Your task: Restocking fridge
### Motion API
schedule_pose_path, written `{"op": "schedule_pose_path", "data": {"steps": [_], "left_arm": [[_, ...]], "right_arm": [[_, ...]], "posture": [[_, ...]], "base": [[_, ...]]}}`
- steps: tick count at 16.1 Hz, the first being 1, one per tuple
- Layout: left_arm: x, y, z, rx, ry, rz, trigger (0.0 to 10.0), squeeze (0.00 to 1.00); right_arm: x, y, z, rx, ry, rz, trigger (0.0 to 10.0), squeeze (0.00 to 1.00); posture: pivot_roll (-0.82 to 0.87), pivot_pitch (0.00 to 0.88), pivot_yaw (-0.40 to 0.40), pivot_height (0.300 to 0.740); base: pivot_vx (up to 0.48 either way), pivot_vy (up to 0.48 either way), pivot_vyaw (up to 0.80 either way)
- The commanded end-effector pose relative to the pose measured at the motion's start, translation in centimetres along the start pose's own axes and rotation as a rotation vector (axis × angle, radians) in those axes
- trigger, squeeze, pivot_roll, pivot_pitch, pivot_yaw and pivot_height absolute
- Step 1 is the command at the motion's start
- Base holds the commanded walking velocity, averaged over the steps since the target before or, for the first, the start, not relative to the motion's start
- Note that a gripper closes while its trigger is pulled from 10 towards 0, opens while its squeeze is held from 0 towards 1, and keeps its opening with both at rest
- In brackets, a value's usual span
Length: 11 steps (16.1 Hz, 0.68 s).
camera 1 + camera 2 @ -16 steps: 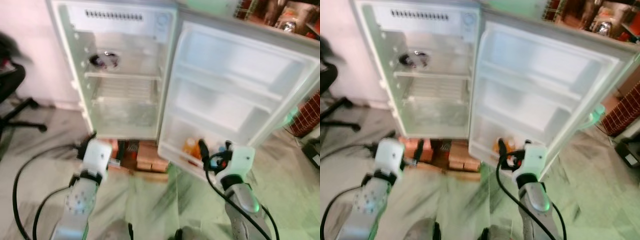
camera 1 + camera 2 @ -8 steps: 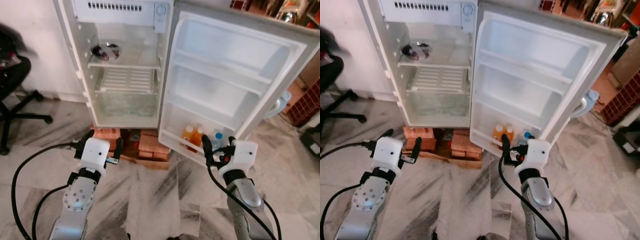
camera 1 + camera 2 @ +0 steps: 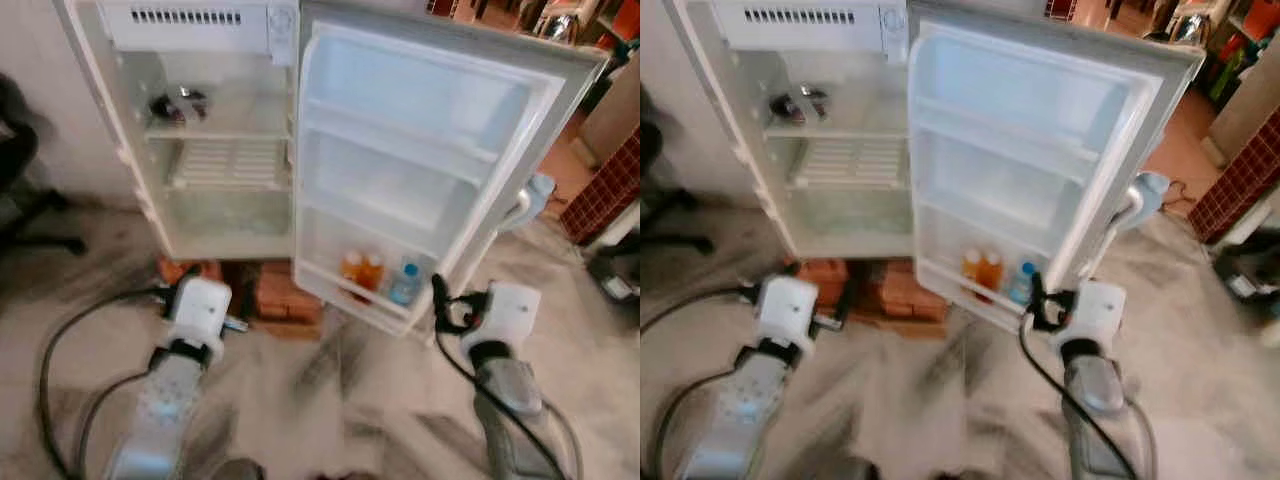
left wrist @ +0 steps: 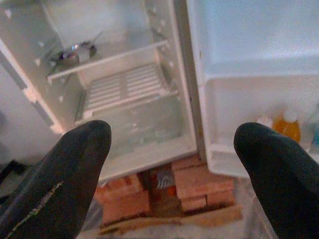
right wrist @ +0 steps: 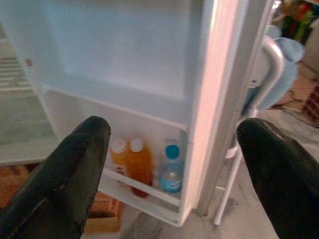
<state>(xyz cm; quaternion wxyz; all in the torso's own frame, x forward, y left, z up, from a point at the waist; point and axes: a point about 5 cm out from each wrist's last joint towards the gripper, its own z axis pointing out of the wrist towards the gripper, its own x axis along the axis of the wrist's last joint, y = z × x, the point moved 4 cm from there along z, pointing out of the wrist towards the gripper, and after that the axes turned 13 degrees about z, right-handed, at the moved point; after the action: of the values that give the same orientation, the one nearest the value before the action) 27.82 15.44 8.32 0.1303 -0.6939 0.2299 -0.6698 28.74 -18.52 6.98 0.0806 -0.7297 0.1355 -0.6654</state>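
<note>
we face a small fridge point(image 3: 215, 140) standing on bricks point(image 3: 270, 295), its door point(image 3: 420, 170) swung wide. in the door's lowest shelf two orange bottles point(image 5: 130, 162) stand side by side, with a blue-capped water bottle point(image 5: 171, 169) just beside them. a dark dish point(image 4: 72, 52) sits on the upper shelf inside. our left pincer point(image 4: 169, 164) hovers low before the cabinet, fingers spread and holding nothing. our right pincer point(image 5: 172, 164) is likewise spread wide and empty, near the door's bottom corner.
</note>
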Motion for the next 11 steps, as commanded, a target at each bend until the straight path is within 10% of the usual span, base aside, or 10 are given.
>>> {"op": "schedule_pose_path", "data": {"steps": [1, 7, 11], "left_arm": [[0.1, 0.1, 0.0, -0.008, -0.001, 0.001, 10.0, 0.0], [0.0, 0.3, 0.0, -0.004, -0.008, -0.01, 10.0, 0.0], [-0.1, 0.3, 0.1, 0.001, -0.016, -0.016, 10.0, 0.0]], "right_arm": [[0.2, -0.4, 0.0, 0.033, 0.02, 0.017, 10.0, 0.0], [0.2, -1.0, -0.2, 0.089, 0.008, 0.051, 10.0, 0.0], [1.1, -1.7, 0.2, 0.145, 0.036, 0.017, 10.0, 0.0]], "posture": [[0.12, 0.073, -0.047, 0.74], [0.12, 0.072, -0.053, 0.74], [0.12, 0.07, -0.058, 0.74]], "base": [[0.0, -0.401, 0.0], [0.0, -0.398, 0.0], [0.0, -0.388, 0.79]]}}
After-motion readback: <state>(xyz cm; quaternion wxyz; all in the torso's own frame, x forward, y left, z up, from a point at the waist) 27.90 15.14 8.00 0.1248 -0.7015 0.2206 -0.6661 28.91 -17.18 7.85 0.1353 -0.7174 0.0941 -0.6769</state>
